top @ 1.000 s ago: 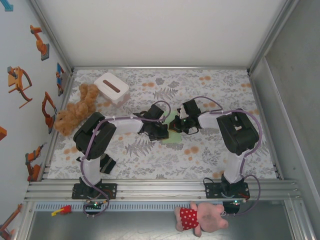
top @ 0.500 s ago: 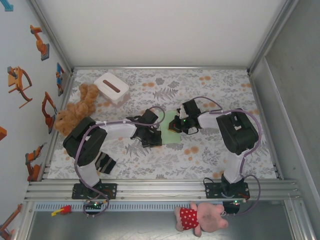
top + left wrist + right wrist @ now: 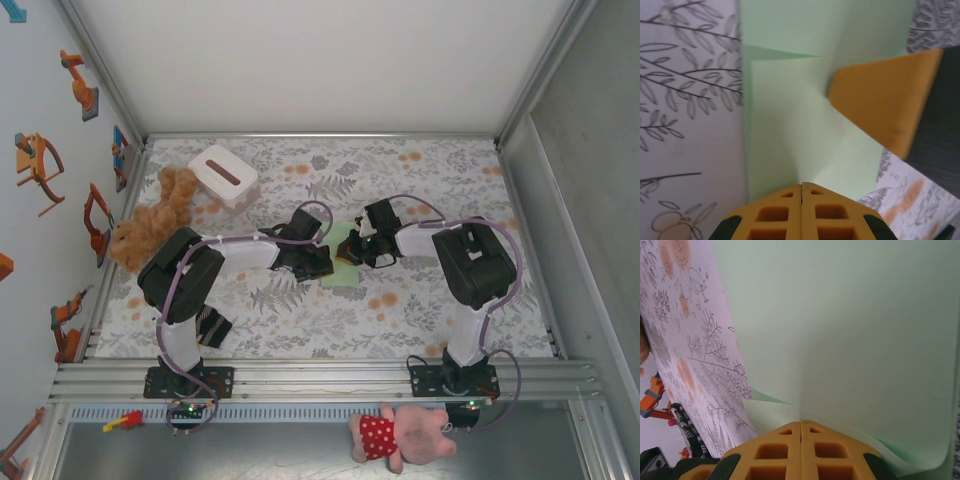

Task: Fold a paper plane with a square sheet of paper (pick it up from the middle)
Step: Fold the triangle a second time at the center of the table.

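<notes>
I see both arms bent inward over the middle of the table. The left gripper and right gripper each have their fingers pressed together, tips down on the partly folded square sheet of paper. The white box and teddy bear sit well to the left.

Bright even overhead light, soft shadows; top view sharp, wrist close-ups blurred.

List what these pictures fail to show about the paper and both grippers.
- Top view: left gripper and right gripper cover most of the square sheet of paper, hiding its folds.
- Left wrist view: shut tips hide whether paper is pinched.
- Right wrist view: likewise; the frame cuts off the sheet's edges.
</notes>
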You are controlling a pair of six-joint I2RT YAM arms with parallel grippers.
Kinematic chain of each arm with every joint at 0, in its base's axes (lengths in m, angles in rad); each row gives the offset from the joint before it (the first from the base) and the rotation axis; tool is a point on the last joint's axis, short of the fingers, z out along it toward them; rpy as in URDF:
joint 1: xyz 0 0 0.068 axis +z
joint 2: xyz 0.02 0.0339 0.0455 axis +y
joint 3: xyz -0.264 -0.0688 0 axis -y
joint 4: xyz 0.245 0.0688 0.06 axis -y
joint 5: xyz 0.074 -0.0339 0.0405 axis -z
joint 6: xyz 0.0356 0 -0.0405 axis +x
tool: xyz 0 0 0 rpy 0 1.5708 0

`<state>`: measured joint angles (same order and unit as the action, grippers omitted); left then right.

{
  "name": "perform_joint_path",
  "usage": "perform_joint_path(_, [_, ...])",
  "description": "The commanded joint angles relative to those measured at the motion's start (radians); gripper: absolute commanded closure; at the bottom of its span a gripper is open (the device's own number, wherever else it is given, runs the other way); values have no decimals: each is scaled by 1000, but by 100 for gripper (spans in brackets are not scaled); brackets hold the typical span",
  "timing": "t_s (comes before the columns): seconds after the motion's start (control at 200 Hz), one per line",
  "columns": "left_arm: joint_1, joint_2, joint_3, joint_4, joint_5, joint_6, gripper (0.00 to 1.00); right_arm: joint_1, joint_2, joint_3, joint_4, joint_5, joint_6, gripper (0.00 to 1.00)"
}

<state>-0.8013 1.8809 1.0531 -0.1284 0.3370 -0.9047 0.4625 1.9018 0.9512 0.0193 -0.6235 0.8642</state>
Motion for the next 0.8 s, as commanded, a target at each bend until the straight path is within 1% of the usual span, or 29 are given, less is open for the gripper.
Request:
perform_joint_path(0.0, [14,7,3,9,-30,-37,98,1,-8,23,-50,59,0,100])
perform_joint_path(0.205, [15,19,-29,3,-37,-43,100,1,-60,33,-74,44,-79,100])
perform_joint_path(0.501, [16,38,-15,-40,-33,-42,99,37,-60,5,-59,20,-100,100])
perform_joint_path(0.796, [16,55,3,-116,-51,-58,100,37,-14,9,-124,71,-152,100])
